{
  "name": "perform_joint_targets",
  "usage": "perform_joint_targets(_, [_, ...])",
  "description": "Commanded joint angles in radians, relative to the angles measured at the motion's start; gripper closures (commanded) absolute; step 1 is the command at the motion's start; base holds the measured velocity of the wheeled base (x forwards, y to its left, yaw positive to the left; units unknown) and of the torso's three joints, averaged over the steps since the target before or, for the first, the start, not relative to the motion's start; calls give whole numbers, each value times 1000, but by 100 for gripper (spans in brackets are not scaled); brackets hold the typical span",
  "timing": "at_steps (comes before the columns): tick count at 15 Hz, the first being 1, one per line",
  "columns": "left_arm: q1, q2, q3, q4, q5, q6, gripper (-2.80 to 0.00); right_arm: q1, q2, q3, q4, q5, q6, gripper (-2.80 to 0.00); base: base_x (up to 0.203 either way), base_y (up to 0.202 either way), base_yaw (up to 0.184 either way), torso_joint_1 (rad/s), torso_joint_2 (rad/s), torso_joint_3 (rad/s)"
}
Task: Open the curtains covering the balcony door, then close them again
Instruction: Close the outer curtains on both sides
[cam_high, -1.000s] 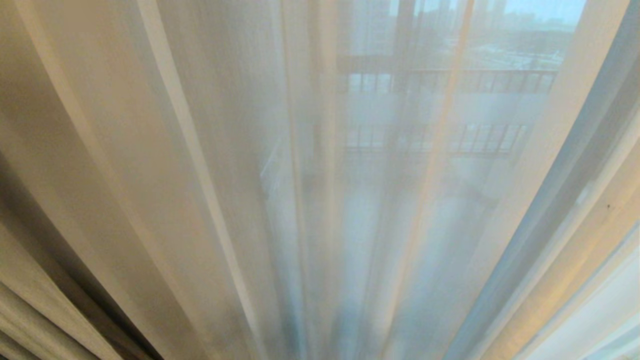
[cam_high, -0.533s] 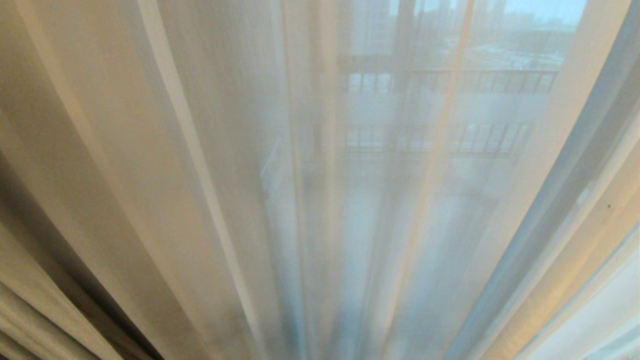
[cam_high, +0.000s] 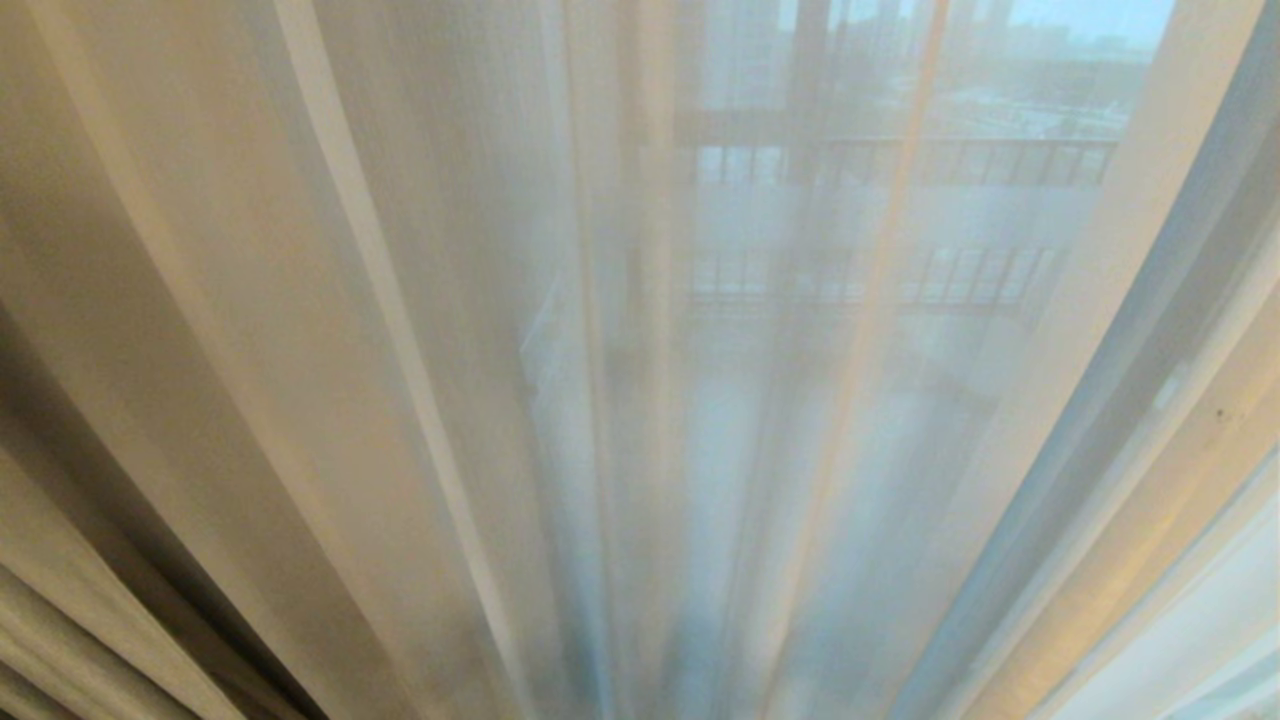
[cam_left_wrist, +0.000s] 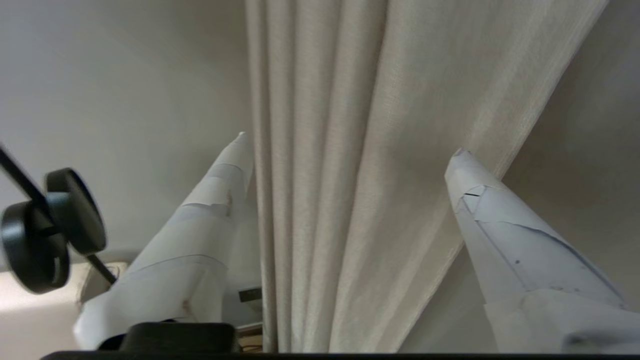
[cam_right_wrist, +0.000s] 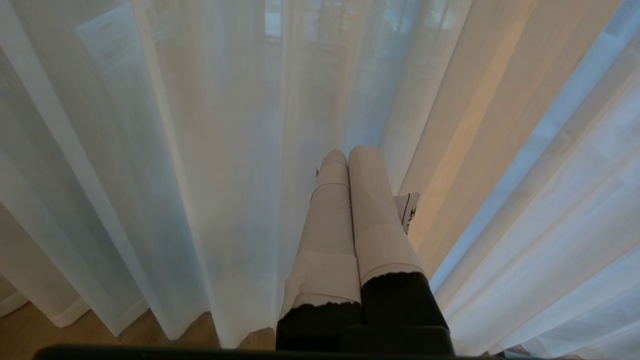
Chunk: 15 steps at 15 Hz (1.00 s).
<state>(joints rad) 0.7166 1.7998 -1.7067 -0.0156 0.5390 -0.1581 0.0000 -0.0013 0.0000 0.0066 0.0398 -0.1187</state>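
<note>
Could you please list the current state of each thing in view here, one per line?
Sheer curtain: drawn across the glass, hanging in folds.
Heavy drape: bunched in pleats, between the open fingers, not gripped.
Balcony door: seen only dimly through the sheer; open or closed cannot be told.
Left tool: open.
Right tool: shut, holding nothing, pointing at the sheer.

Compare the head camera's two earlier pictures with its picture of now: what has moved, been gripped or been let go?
Nothing has visibly changed. The sheer curtain hangs across the balcony door with its folds as before, the heavy drape sits at the lower left edge, and the railing shows through in the same place. Neither gripper enters the head view in any picture.
</note>
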Motion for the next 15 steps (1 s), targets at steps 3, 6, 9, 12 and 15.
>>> perform_joint_targets(3, [1, 149, -158, 45, -45, -5, -280, 0, 1, 0, 0, 0, -1, 0, 0, 0, 0, 0, 0, 0])
perform_joint_targets(6, [4, 253, -281, 60, -50, -3, -280, 0, 1, 0, 0, 1, -1, 0, 0, 0, 0, 0, 0, 0])
perform_joint_targets(9, [33, 300, -291, 62, -54, 0, -280, 0, 1, 0, 1, 0, -1, 0, 0, 0, 0, 0, 0, 0])
perform_joint_targets(12, [44, 319, -291, 62, -60, -19, -280, 0, 1, 0, 1, 1, -1, 0, 0, 0, 0, 0, 0, 0])
perform_joint_targets(15, [46, 330, -289, 65, -151, -65, -280, 0, 1, 0, 0, 2, -1, 0, 0, 0, 0, 0, 0, 0])
